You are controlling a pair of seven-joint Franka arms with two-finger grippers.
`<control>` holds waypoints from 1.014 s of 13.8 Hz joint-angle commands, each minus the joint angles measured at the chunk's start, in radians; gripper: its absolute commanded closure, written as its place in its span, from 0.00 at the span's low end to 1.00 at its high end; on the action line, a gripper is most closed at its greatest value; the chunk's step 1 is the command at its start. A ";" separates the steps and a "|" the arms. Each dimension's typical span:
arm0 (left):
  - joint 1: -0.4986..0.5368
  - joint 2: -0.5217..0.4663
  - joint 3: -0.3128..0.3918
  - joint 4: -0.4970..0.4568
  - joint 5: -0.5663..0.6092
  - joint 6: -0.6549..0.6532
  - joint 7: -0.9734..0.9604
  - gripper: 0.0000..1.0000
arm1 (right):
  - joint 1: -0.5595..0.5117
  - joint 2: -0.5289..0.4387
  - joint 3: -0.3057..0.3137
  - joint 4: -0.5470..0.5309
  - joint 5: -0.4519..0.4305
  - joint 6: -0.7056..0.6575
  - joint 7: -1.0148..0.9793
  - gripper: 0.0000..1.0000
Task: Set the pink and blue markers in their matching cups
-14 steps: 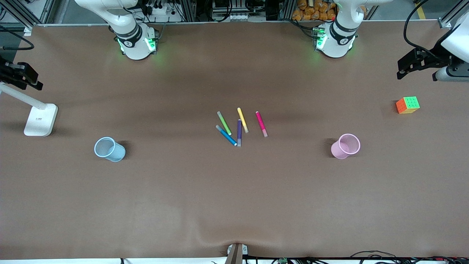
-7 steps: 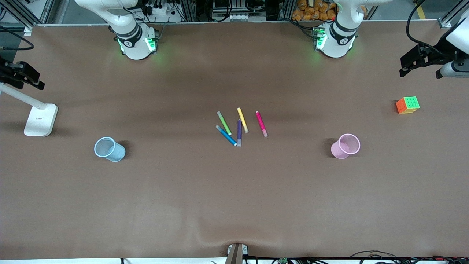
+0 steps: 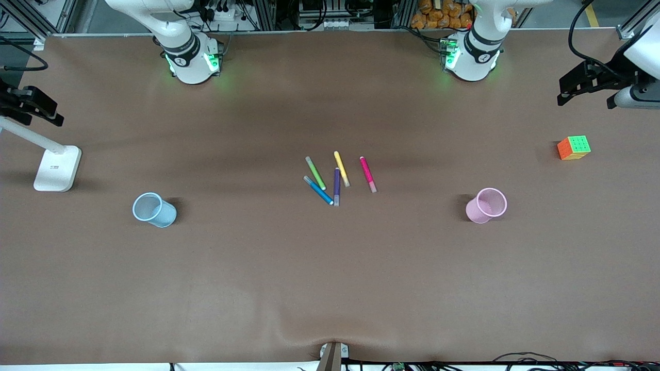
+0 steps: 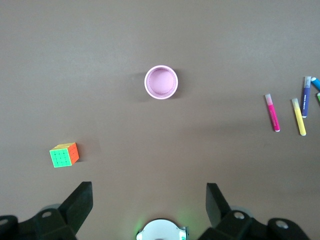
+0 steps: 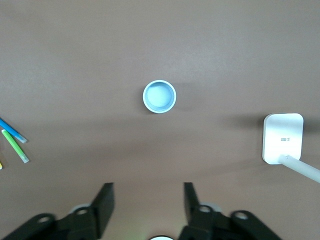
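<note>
purple marker (image 3: pixel 336 186) touching blue marker (image 3: pixel 318 190)

Pink marker (image 3: pixel 367 174) and blue marker (image 3: pixel 318 190) are lying flat mid-counter, well apart from both end effectors; pink cup (image 3: pixel 486 205) and blue cup (image 3: pixel 153 209) are standing upright.

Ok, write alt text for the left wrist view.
Seen from high above the brown table, an upright pink cup stands empty. A colour cube sits to one side, pink, yellow and purple markers to the other. The left claw hangs open, holding nothing.
</note>
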 commanded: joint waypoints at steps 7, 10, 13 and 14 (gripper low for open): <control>-0.006 0.035 -0.007 0.022 -0.014 -0.030 -0.005 0.00 | -0.017 -0.017 0.012 -0.013 -0.011 -0.002 0.006 0.00; -0.009 0.038 -0.025 0.023 -0.013 -0.041 -0.027 0.00 | -0.017 -0.014 0.001 -0.013 -0.002 0.000 -0.004 0.35; -0.003 0.036 -0.035 0.025 -0.013 -0.074 -0.030 0.00 | -0.014 -0.014 -0.005 -0.015 -0.002 0.000 -0.006 0.57; 0.001 0.036 -0.035 0.025 -0.013 -0.079 -0.030 0.00 | -0.014 -0.014 -0.005 -0.015 -0.002 0.000 -0.006 0.59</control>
